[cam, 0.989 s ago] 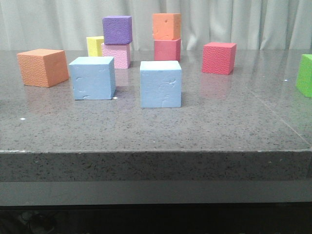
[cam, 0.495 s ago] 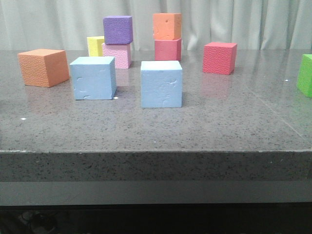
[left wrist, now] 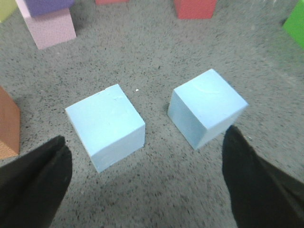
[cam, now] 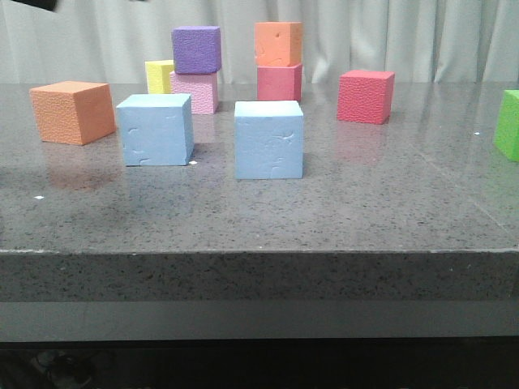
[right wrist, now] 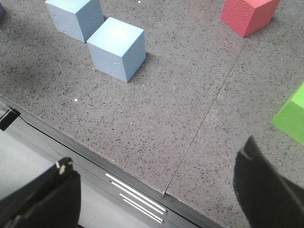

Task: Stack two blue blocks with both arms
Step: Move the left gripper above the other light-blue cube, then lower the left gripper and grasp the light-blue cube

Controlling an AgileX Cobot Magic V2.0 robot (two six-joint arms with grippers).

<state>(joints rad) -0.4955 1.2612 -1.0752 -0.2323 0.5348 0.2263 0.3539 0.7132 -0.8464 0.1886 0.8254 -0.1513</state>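
Two sky-blue blocks stand apart on the grey table, the left block [cam: 154, 130] and the right block [cam: 269, 139]. My left gripper [left wrist: 145, 137] is open and empty, hovering above and in front of both; the left block [left wrist: 105, 126] and the right block [left wrist: 207, 107] lie below and beyond its dark fingers [left wrist: 35, 183]. My right gripper [right wrist: 156, 152] is open and empty over the table's front edge, far from the right block [right wrist: 116, 47] and the left block [right wrist: 76, 16]. In the front view only a dark arm part [cam: 28, 3] shows at the top left.
An orange cube [cam: 71, 112] stands left of the blue blocks. Behind are a purple cube [cam: 195, 50] on a pink one [cam: 193, 91], a yellow cube [cam: 158, 75], an orange cube [cam: 278, 43] on a red-pink one [cam: 279, 82], and a red cube [cam: 366, 96]. A green cube [cam: 508, 124] is far right.
A dark part of an arm has come into the top left corner of the front view. The blocks have not moved.
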